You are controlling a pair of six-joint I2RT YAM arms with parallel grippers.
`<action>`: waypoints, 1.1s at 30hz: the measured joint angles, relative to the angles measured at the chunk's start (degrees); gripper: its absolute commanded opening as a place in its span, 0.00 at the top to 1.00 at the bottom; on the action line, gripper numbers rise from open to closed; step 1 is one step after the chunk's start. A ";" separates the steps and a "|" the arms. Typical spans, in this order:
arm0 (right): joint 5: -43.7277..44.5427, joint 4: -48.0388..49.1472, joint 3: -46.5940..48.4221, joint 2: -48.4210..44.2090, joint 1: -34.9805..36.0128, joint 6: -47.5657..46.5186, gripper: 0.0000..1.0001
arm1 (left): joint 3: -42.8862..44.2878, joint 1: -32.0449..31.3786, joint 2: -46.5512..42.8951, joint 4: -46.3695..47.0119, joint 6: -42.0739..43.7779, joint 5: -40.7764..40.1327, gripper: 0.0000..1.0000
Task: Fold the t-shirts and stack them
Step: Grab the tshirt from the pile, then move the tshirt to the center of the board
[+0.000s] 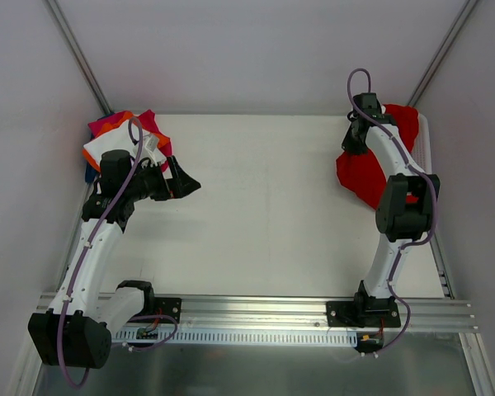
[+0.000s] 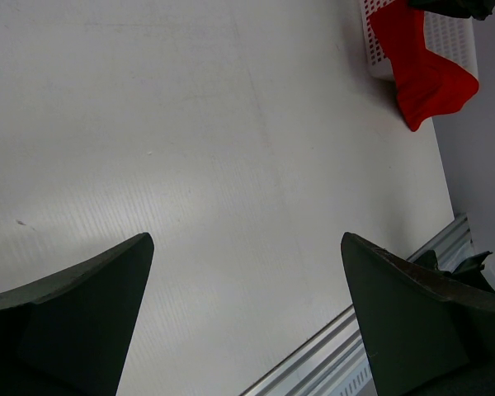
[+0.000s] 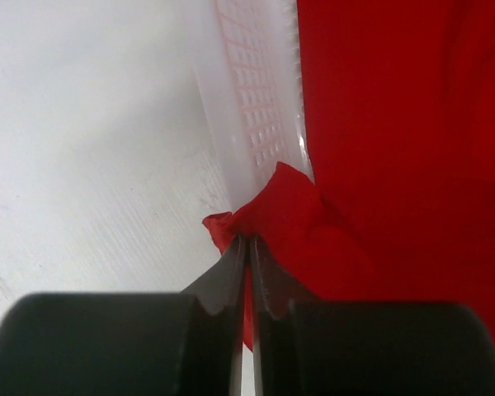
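Observation:
A large bright red t-shirt [image 1: 368, 172] hangs over the white mesh basket [image 1: 424, 136] at the far right of the table; it also shows as red cloth [image 2: 425, 74] in the left wrist view. My right gripper [image 3: 248, 239] is shut on a pinched fold of the red t-shirt [image 3: 379, 165], the cloth showing between the two fingers, beside the basket wall [image 3: 252, 107]. Folded white, orange and magenta t-shirts [image 1: 115, 140] lie stacked at the far left corner. My left gripper [image 1: 184, 183] hovers just right of that stack, open and empty, its fingers [image 2: 82, 305] wide apart over bare table.
An aluminium rail [image 1: 256, 309] runs along the table's near edge and carries both arm bases. Grey walls close in the table at left, right and back. The white tabletop [image 1: 264, 214] lies between the two arms.

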 measured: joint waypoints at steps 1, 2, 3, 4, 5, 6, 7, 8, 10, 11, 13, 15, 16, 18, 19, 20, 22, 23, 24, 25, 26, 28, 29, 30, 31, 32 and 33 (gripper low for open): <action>-0.02 0.37 0.02 -0.04 0.00 -0.11 0.99 | 0.00 0.00 0.00 0.00 0.00 0.00 0.01; -0.04 0.44 0.02 0.00 0.00 0.00 0.99 | 0.00 0.00 0.00 -0.02 0.00 0.00 0.01; -0.04 0.59 0.02 0.00 0.00 0.04 0.99 | 0.00 0.00 0.00 0.02 0.00 0.00 0.01; -0.04 0.59 0.02 0.00 0.02 0.04 1.00 | 0.00 0.00 0.00 -0.02 0.00 0.00 0.01; -0.04 0.59 0.02 0.00 0.02 0.04 0.99 | 0.00 0.00 0.00 -0.02 0.00 0.00 0.01; -0.04 0.59 0.02 0.00 0.02 0.07 0.99 | 0.00 0.00 0.00 -0.02 0.00 0.00 0.01; -0.04 0.59 0.02 0.00 0.02 0.04 1.00 | 0.00 0.00 0.00 -0.04 0.00 0.00 0.01; -0.07 0.59 0.02 0.00 0.02 0.04 1.00 | 0.00 0.00 0.00 -0.07 0.00 0.00 0.01; -0.04 0.59 0.02 0.00 0.02 0.04 0.99 | 0.00 0.00 0.00 -0.07 0.00 0.00 0.01; -0.04 0.59 0.02 0.00 0.02 0.04 0.99 | 0.00 0.00 0.00 -0.07 0.00 0.00 0.01; -0.04 0.59 0.02 0.00 0.02 -0.02 0.99 | 0.00 0.00 0.00 -0.07 0.00 0.00 0.01; 0.07 0.59 0.02 0.00 0.02 -0.13 0.99 | 0.00 0.00 0.00 -0.07 0.00 0.00 0.01; 0.15 0.59 0.02 0.00 0.00 -0.15 0.99 | 0.00 0.00 0.00 -0.07 0.00 0.00 0.01; 0.72 0.57 0.02 -0.15 -0.04 -0.22 0.99 | 0.00 0.00 0.00 -0.07 0.00 0.00 0.01; 0.92 0.42 0.02 -0.37 -0.22 -0.20 0.99 | 0.00 0.00 0.00 -0.07 0.00 0.00 0.01; 0.94 0.09 0.02 -0.70 -0.59 -0.11 0.99 | 0.00 0.00 0.00 -0.07 0.00 0.00 0.01; 0.76 -1.40 0.85 -1.62 -1.77 0.04 0.99 | 0.00 0.00 0.00 -0.09 0.00 0.00 0.01; 0.68 -2.36 2.03 -2.16 -2.40 0.15 0.99 | 0.00 0.00 -0.02 -0.09 0.00 0.00 0.01; 0.44 -3.37 3.56 -2.62 -2.78 0.28 0.99 | 0.00 0.00 -0.07 -0.11 0.00 0.02 0.01; 0.17 -4.61 6.29 -3.45 -3.26 0.39 0.99 | 0.00 0.00 -0.11 -0.11 0.00 0.00 0.01; -0.09 -5.97 8.92 -3.82 -3.32 0.55 0.99 | 0.00 0.00 -0.20 -0.13 0.00 0.02 0.01; -0.68 -7.21 15.80 -5.35 -2.43 1.07 0.99 | 0.00 0.00 -0.50 -0.13 0.00 0.02 0.01; -1.03 -7.43 18.05 -6.10 -1.66 1.27 0.99 | 0.00 0.00 -0.63 -0.17 0.00 0.02 0.01; -1.64 -7.43 20.35 -7.32 -0.31 1.68 1.00 | 0.00 0.00 -0.83 -0.15 0.00 0.02 0.01; -2.21 -7.41 22.27 -8.81 1.55 2.25 0.99 | 0.00 0.00 -1.01 -0.15 0.00 0.02 0.01; -2.99 -7.34 23.34 -9.90 3.13 2.67 0.99 | 0.00 0.00 -1.11 -0.15 0.00 0.02 0.01; -4.07 -7.21 24.57 -11.23 5.97 3.48 0.99 | 0.00 0.00 -1.27 -0.15 0.00 0.02 0.01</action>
